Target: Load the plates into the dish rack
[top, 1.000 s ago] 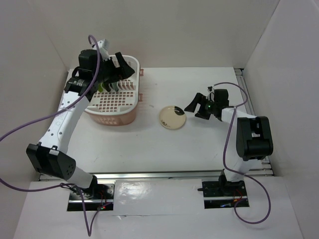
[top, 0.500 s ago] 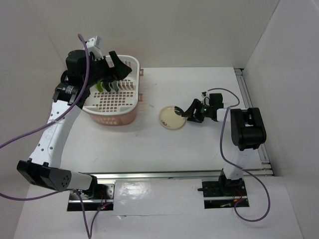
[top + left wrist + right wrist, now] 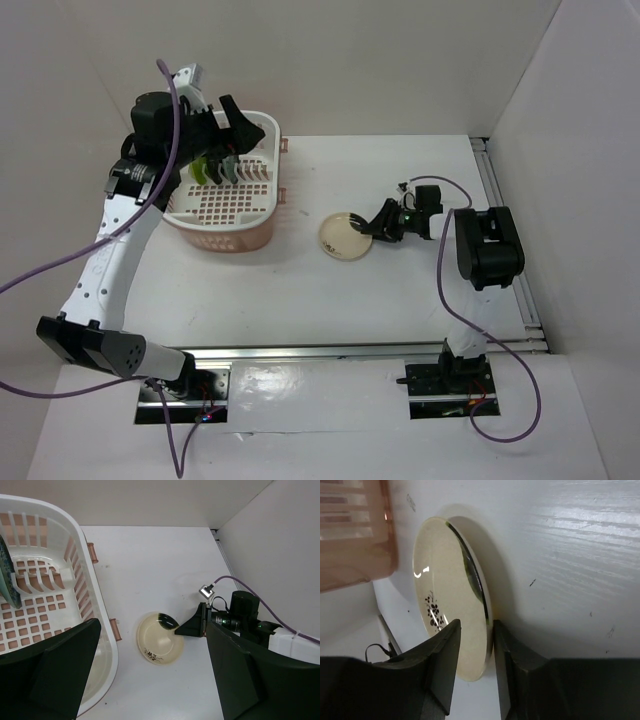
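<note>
The cream plate (image 3: 345, 238) with a dark smudge lies on the table right of the dish rack (image 3: 225, 238). My right gripper (image 3: 368, 230) reaches in low from the right and is closing on the plate's (image 3: 445, 590) right rim, one finger over its inner face and the other under the edge (image 3: 476, 625). My left gripper (image 3: 245, 130) hangs open and empty above the rack's back right corner. A lime green plate (image 3: 203, 170) and darker plates beside it stand on edge in the rack. The left wrist view shows a teal plate (image 3: 7, 575) upright inside the rack (image 3: 100, 610).
The white walls of the enclosure close in the table at the back and both sides. The pink rack's wall (image 3: 355, 555) stands just beyond the cream plate (image 3: 159, 641). A purple cable loops off the left arm.
My right arm has stretched left and down to the cream plate, and its jaws are closing from wide open onto the rim. The left arm has drawn back a little over the rack.
</note>
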Available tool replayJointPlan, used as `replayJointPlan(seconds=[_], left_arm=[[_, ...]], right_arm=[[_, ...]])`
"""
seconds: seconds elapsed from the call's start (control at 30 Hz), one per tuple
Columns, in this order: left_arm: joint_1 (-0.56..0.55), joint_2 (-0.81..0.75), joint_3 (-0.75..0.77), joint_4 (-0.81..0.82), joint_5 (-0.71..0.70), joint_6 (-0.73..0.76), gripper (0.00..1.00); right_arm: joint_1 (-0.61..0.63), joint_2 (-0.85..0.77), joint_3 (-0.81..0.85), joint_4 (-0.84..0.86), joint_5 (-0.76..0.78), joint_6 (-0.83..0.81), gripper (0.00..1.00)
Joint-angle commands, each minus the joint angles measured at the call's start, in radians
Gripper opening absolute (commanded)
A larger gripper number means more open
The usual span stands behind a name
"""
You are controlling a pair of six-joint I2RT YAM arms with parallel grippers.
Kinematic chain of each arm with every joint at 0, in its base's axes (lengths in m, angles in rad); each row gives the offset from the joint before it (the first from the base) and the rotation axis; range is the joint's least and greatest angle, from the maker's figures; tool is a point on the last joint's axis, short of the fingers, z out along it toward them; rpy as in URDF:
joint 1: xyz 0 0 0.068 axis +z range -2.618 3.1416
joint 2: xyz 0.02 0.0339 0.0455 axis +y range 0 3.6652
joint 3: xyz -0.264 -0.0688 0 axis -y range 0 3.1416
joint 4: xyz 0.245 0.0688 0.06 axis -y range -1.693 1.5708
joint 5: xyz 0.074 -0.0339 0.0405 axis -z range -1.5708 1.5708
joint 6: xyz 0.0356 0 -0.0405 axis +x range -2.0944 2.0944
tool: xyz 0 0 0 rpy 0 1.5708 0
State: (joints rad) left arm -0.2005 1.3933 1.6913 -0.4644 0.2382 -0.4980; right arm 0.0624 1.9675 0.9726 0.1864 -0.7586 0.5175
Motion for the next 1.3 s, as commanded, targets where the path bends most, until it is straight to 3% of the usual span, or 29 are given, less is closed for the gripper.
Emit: replayJointPlan(seconds=[0.0,0.17,0.2,0.23,0.43,0.53,0.7,0.87,1.13,1.27], left_arm=[[-0.002,0.015,0.045,0.027,0.023,0.018,1.0],[-0.002,0.024,0.045,0.027,0.023,0.018,1.0],[-0.002,0.024,0.036,0.027,0.023,0.018,1.0],[-0.002,0.024,0.036,0.027,0.023,0.018,1.0],[-0.002,0.024,0.018,0.027,0.022,0.018,1.0],[-0.002,0.044,0.018,0.04,0.07,0.018,1.0],[-0.002,0.088,0.028,0.107,0.206,-0.007,1.0],[-0.025,0.13,0.074,0.116,0.207,-0.007,1.0],[-0.043,0.216,0.093,0.147,0.262,0.013,1.0],[-0.053,0.237,0.093,0.156,0.283,0.013,1.0]], right_arm=[[0.013,0.076,0.005,-0.077,0.087,-0.056,0.4],[0.013,0.096,0.025,-0.102,0.097,-0.056,0.18],[0.013,0.096,0.034,-0.111,0.107,-0.056,0.06],[0.013,0.096,0.034,-0.111,0.107,-0.056,0.0],[-0.018,0.051,0.11,-0.175,0.174,-0.034,0.0],[-0.018,-0.03,0.164,-0.241,0.292,-0.034,0.0],[-0.006,-0.16,0.346,-0.356,0.493,-0.034,0.0],[0.028,-0.237,0.492,-0.397,0.558,-0.043,0.0],[0.097,-0.239,0.618,-0.231,0.04,-0.002,0.0],[0.157,-0.228,0.663,-0.219,0.013,-0.028,0.0]])
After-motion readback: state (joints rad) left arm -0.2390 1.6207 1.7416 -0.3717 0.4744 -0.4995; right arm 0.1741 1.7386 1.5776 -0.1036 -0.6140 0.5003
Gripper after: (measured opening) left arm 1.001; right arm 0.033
